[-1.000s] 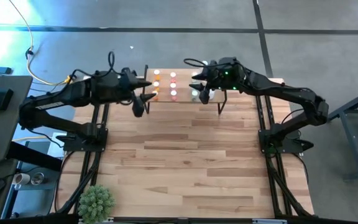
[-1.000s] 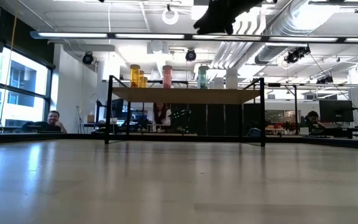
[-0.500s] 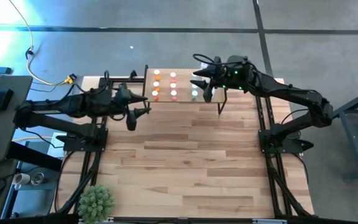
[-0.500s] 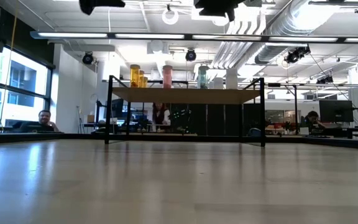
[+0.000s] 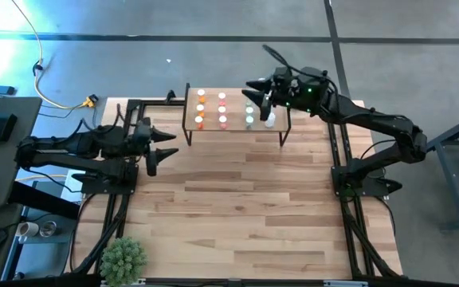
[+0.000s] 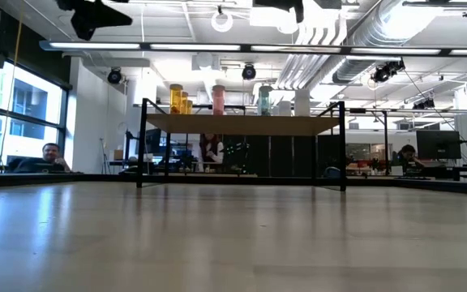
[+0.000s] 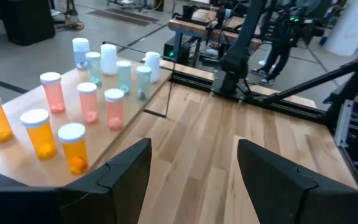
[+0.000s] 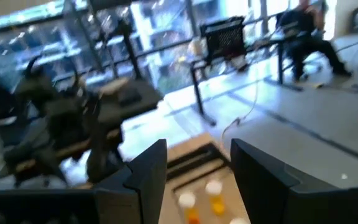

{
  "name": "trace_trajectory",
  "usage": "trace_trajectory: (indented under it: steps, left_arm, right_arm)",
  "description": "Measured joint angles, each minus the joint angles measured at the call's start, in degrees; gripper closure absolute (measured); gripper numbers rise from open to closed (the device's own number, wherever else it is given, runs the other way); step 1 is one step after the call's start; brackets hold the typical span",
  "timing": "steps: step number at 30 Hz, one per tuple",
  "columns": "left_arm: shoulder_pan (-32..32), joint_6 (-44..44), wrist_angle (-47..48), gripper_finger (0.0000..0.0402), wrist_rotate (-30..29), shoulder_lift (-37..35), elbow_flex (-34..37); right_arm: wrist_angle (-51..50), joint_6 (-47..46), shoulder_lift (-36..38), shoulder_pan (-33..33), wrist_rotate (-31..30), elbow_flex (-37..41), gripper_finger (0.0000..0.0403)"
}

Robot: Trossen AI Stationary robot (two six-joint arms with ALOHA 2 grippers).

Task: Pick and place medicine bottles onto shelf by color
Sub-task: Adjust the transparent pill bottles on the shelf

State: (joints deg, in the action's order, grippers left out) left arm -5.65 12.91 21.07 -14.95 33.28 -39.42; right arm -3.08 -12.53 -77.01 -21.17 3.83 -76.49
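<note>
Big open office-lab in the background, white pipes and strip lights overhead, desks with a couple of seated people (image 6: 49, 156) way off behind the bench (image 5: 237, 207). The bench is pale wood planks, and there's a little green plant (image 5: 123, 257) at its near-left corner.

The shelf (image 5: 234, 130), a small light-wood board on thin black legs, sits at the far edge of the bench, about mid-width. All the medicine bottles (image 5: 222, 109) I can see are already standing upright on it, white caps up, grouped in rows by color. From the left wrist view it's pretty clear: orange bottles (image 7: 36, 132) in one row, pink ones (image 7: 86, 102) beside them, then pale green ones (image 7: 123, 76), and the clear/white ones (image 7: 109, 58) at the end. In the low view only a few of them poke up over the board.

Left hand (image 5: 159, 150) is hanging over the left side of the bench, just off the shelf's left end, fingers spread wide with nothing between them.

Right hand (image 5: 255, 94) is up above the shelf's right half, over the green and white bottles, not touching any. Its fingers are apart and empty too, with a clear gap in its own wrist view.
</note>
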Motion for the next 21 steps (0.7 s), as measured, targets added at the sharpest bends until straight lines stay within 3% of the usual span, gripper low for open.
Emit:
trace_trajectory:
  steps: [6, 14, 21]
  left_arm:
    - [1.94, -0.02, 0.05, 0.0172, 0.04, -7.77, 3.04]
    - [2.06, -7.27, -4.72, 0.0172, -0.92, -13.5, 3.17]
    - [0.56, -15.68, -14.05, 0.0172, -5.36, -11.72, 3.15]
  right_arm:
    - [1.7, 2.11, -0.02, -1.86, -6.97, -1.95, 0.0234]
    - [-15.42, 2.48, -0.24, -8.12, -12.4, -12.61, 0.0234]
    - [-25.43, 3.86, -0.24, -14.75, -10.99, -18.33, 0.0233]
